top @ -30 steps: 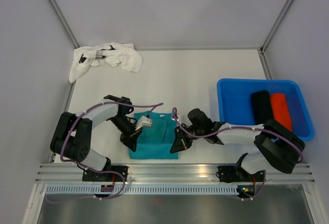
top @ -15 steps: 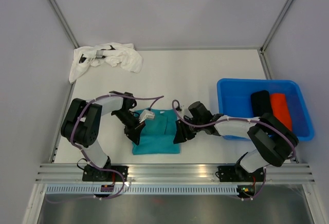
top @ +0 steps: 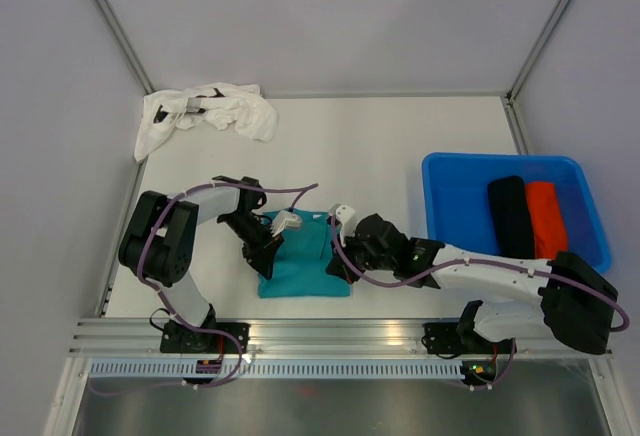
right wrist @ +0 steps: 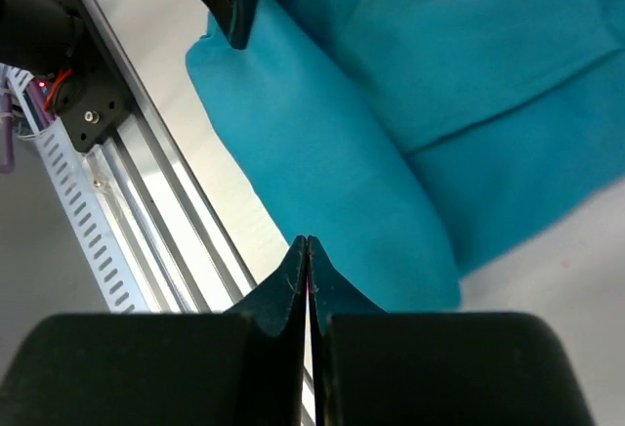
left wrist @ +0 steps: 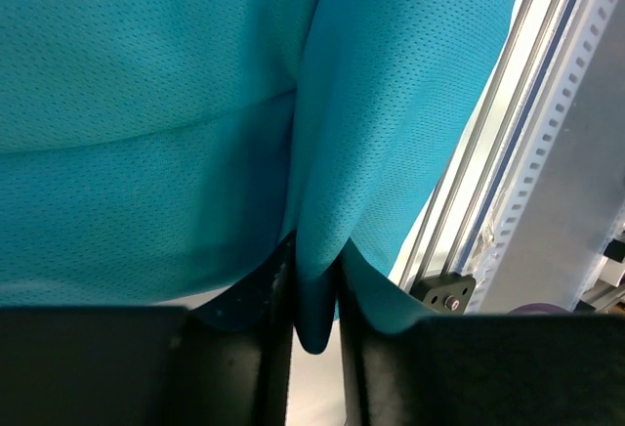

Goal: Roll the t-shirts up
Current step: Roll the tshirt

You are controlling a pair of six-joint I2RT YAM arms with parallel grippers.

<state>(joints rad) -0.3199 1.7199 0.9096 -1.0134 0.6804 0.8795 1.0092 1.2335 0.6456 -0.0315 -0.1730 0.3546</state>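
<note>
The teal t-shirt (top: 305, 268) lies folded into a compact rectangle on the worktop (top: 350, 146), close to the near edge, between the two arms. The left tool (left wrist: 314, 299) is clenched on a raised fold at the shirt's left side, a ridge of fabric pinched between its fingers, probably to lift and turn that edge over into a roll. The right tool (right wrist: 308, 245) is moving above the shirt's near right edge with its fingers pressed together; no cloth shows between them, and it is not touching the fabric. The white t-shirt (top: 210, 111) waits crumpled in the far left corner. At the right, a blue bin (top: 432, 206) holds a black roll (top: 510, 216) and an orange roll (top: 546, 214), likely finished pieces.
</note>
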